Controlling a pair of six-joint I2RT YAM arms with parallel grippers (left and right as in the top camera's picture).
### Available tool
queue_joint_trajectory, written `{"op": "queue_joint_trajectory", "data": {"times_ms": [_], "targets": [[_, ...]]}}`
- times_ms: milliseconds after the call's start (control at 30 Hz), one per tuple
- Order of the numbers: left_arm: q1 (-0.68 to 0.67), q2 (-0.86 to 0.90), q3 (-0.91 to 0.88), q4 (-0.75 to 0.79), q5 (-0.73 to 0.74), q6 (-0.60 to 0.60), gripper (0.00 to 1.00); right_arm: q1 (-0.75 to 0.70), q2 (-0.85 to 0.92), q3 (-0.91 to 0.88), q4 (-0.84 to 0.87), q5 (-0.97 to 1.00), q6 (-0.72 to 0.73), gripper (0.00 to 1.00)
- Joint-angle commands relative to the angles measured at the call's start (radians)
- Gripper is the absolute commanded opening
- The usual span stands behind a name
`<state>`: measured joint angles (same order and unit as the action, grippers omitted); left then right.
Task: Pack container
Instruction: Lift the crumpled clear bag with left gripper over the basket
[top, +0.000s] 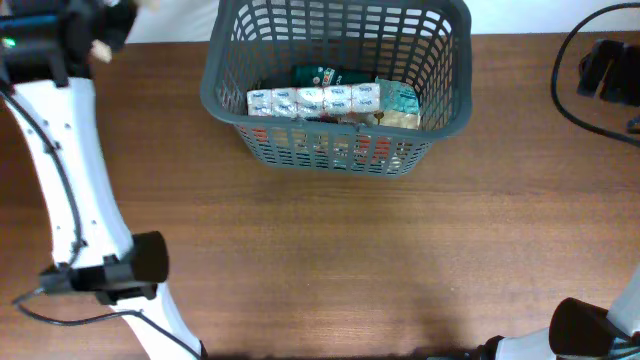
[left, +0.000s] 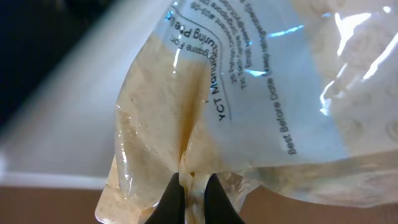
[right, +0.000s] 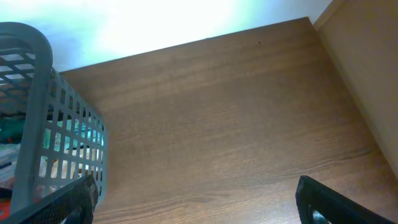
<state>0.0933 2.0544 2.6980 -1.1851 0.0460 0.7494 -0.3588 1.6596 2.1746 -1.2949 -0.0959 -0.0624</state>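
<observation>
At the bench's (top: 350, 250) far edge, the dark grey basket (top: 212, 85) already holds several food pkts (top: 315, 100). Our left end effector (left: 193, 180) is pinched tight on a clear pkt (left: 249, 93) of beige stuff, not yet in the basket. The right end effector (right: 193, 190) gapes wide, empty.

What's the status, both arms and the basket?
Left gripper shut on clear food packet. Right gripper open, empty. Basket part-filled with packets. Nothing blocking basket.
</observation>
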Motion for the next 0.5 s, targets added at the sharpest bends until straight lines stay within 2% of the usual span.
{"op": "queue_joint_trajectory", "data": {"times_ms": [0, 67, 167, 367, 467], "targets": [[-0.103, -0.035, 0.048, 0.001, 0.028, 0.163, 0.01, -0.003, 0.002, 0.000, 0.000, -0.005, 0.000, 0.99], [-0.177, -0.033, 0.045, -0.004, 0.073, 0.231, 0.01, -0.003, 0.002, 0.000, 0.000, -0.005, 0.000, 0.99], [-0.261, -0.020, 0.035, -0.012, 0.123, 0.259, 0.01, -0.003, 0.002, 0.000, 0.000, -0.005, 0.000, 0.99], [-0.393, 0.043, -0.011, -0.023, 0.117, 0.214, 0.02, -0.003, 0.002, 0.000, 0.000, -0.005, 0.000, 0.99], [-0.433, 0.111, -0.028, -0.024, 0.042, 0.179, 0.02, -0.003, 0.002, 0.000, 0.000, -0.005, 0.000, 0.99]]}}
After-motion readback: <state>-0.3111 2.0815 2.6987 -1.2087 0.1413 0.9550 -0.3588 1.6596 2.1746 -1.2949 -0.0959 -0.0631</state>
